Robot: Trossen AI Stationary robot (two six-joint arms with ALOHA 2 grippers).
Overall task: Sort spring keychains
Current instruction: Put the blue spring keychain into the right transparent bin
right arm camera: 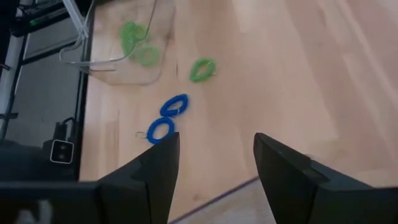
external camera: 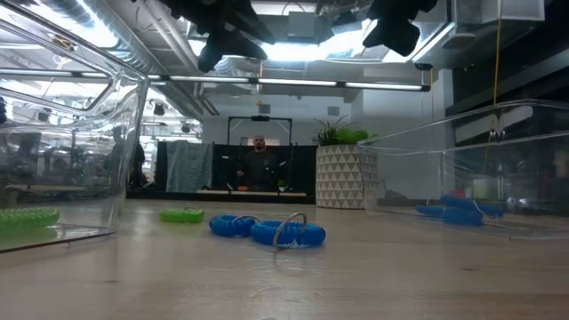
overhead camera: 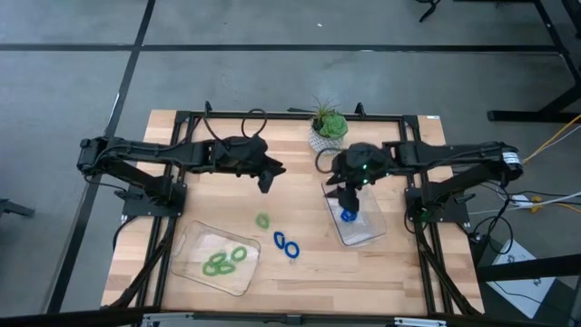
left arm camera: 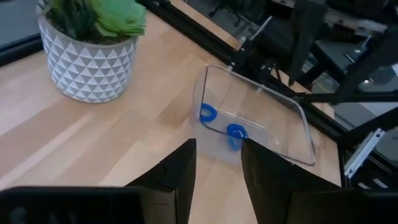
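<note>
Two blue spring keychains (overhead camera: 286, 243) lie side by side on the wood near the table's middle, one with a metal ring (external camera: 289, 234). A single green one (overhead camera: 262, 221) lies just beyond them. More green ones (overhead camera: 227, 260) rest in the left clear tray (overhead camera: 195, 238), and blue ones (overhead camera: 348, 215) in the right clear tray (overhead camera: 372, 232). My left gripper (overhead camera: 268, 177) hangs open above the bare wood, far side of the loose green one. My right gripper (overhead camera: 349, 195) hovers open over the right tray's far end. Both are empty (left arm camera: 217, 168) (right arm camera: 214, 168).
A green potted plant in a white patterned pot (overhead camera: 327, 129) stands at the table's far edge between the two arms. Black frame rails (overhead camera: 172, 218) run along the table's sides. Bare wood lies between the trays. A person (external camera: 258, 160) sits far behind the table.
</note>
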